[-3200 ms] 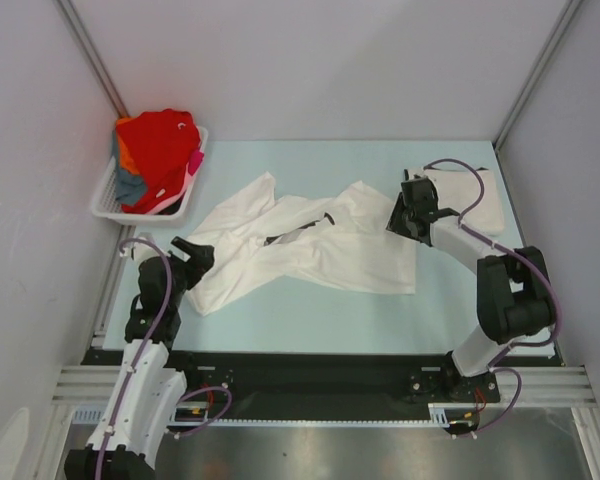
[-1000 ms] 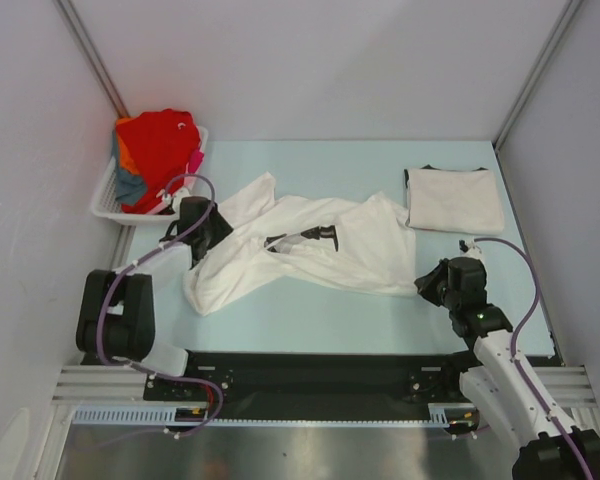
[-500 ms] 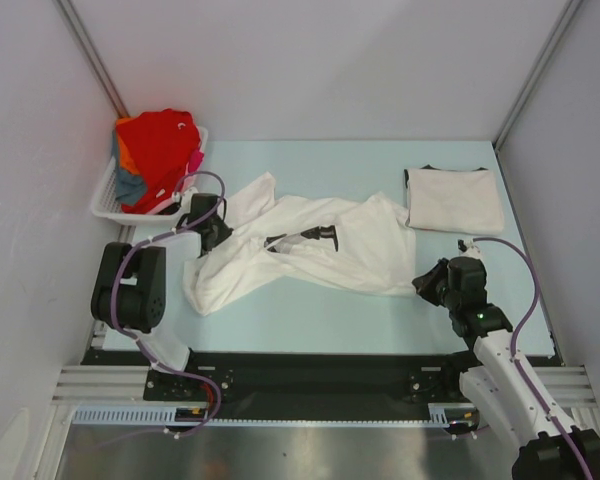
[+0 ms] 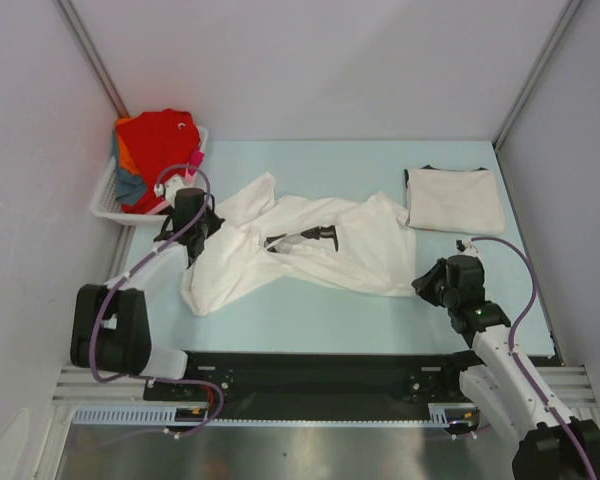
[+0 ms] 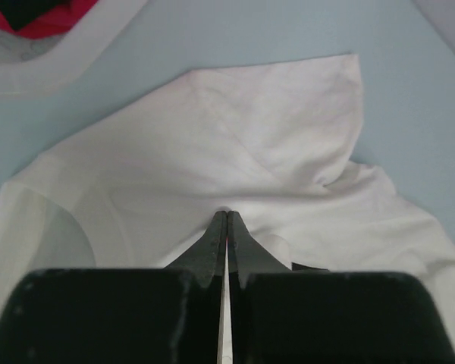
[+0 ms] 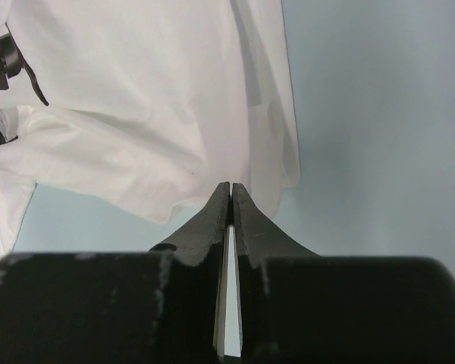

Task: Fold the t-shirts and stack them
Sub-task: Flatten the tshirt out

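Observation:
The white t-shirt (image 4: 310, 255) with small black prints lies crumpled and spread across the middle of the table. My left gripper (image 4: 193, 248) is above its left part. In the left wrist view that gripper (image 5: 227, 214) is shut, with the white cloth (image 5: 273, 144) puckered at its tips. My right gripper (image 4: 427, 283) sits at the shirt's near right corner. Seen from the right wrist, its tips (image 6: 230, 185) are all but together at the hem of the white shirt (image 6: 152, 98), and no cloth shows between them. A folded off-white t-shirt (image 4: 453, 198) lies at the back right.
A white slatted basket (image 4: 108, 205) stands at the back left, holding red (image 4: 158, 140), orange, blue-grey and pink tees. Its rim (image 5: 68, 49) shows at the top left of the left wrist view. Grey walls close in both sides and the back.
My left gripper has closed onto the shirt's left part, and its arm has swung outward to the left. The right arm has stayed by the near right corner. The shirt has barely shifted.

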